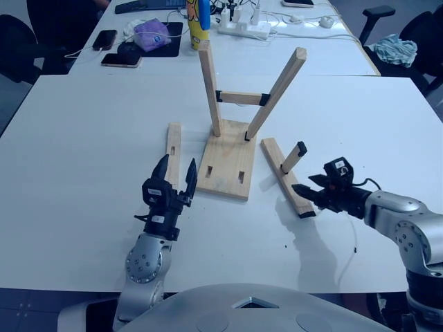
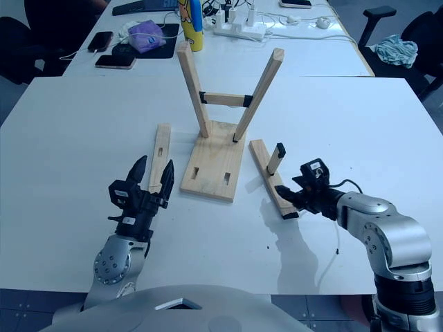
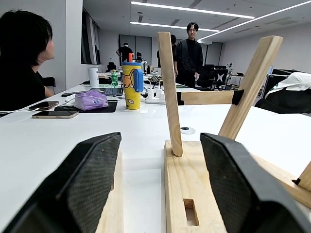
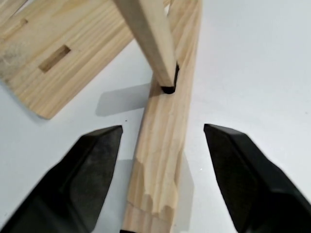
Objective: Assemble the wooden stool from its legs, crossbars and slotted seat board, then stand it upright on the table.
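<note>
1. The seat board (image 1: 225,160) lies flat at mid-table. Two upright legs (image 1: 210,90) stand in its far slots, joined by a crossbar (image 1: 241,97).
2. A loose leg (image 1: 174,149) lies just to the left of the board. To the right lies a second leg (image 1: 280,173) with a stub (image 1: 293,157) standing in it.
3. The right gripper (image 4: 160,160) has its fingers spread wide on either side of the second leg's near end, not clamped.
4. The left gripper (image 1: 178,169) is wide apart and holds nothing, by the loose leg's near end.

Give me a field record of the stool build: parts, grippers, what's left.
seat board: flat on table, two near slots empty
standing legs: two in the board's far end, joined by a crossbar
left loose leg: flat on table, left of board
right loose leg: flat, right of board, short crossbar sticking up from it
left gripper: open, at left loose leg's near end
right gripper: open, straddling right loose leg's near end
remaining: two legs to fit
</note>
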You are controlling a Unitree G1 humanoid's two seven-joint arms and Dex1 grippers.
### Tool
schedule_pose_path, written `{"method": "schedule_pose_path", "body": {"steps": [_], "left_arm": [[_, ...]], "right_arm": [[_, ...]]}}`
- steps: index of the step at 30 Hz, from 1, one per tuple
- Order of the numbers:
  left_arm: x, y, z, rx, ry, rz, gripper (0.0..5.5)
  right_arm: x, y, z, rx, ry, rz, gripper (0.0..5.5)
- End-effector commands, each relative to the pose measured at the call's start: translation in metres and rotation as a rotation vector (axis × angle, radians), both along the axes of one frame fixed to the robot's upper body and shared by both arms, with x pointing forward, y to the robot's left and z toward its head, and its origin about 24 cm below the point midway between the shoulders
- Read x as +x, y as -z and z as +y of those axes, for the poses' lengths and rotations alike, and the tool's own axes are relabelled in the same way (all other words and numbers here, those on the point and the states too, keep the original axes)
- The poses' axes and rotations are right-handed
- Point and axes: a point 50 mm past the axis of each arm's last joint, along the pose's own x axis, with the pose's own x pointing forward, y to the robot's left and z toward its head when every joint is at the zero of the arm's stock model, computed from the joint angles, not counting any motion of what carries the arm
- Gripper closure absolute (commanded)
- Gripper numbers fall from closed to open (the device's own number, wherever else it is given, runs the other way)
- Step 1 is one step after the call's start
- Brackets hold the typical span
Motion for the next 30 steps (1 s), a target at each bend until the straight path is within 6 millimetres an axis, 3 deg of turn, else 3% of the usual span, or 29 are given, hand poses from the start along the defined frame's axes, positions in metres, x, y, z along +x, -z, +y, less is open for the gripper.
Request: {"method": "schedule_pose_path", "body": {"steps": [1, 8, 13, 17, 21, 26, 30], "left_arm": [[0.009, -0.004, 0.000, 0.002, 0.037, -0.014, 2.48], [0.017, -0.008, 0.003, 0.008, 0.065, -0.026, 2.48], [0.022, -0.009, 0.006, 0.011, 0.048, -0.033, 2.48], [0.027, -0.006, 0.012, 0.036, -0.037, -0.008, 2.48], [0.034, 0.015, 0.007, 0.102, -0.030, 0.136, 2.48], [0.025, 0.009, -0.002, -0.098, 0.106, 0.119, 1.85], [0.023, 0.003, 0.000, -0.244, 0.145, 0.100, 1.32]], "right_arm": [[0.002, 0.011, 0.011, -0.030, 0.016, -0.012, 1.97], [0.008, 0.048, 0.010, -0.158, 0.065, -0.014, 1.97], [0.010, 0.062, 0.012, -0.174, -0.010, 0.039, 2.64], [0.021, 0.060, 0.009, -0.185, -0.033, 0.006, 3.18], [0.038, 0.058, 0.000, -0.205, -0.088, -0.050, 3.40], [0.061, 0.050, -0.023, -0.108, -0.093, -0.042, 3.40], [0.077, 0.023, -0.047, 0.070, -0.118, -0.067, 3.41]]}}
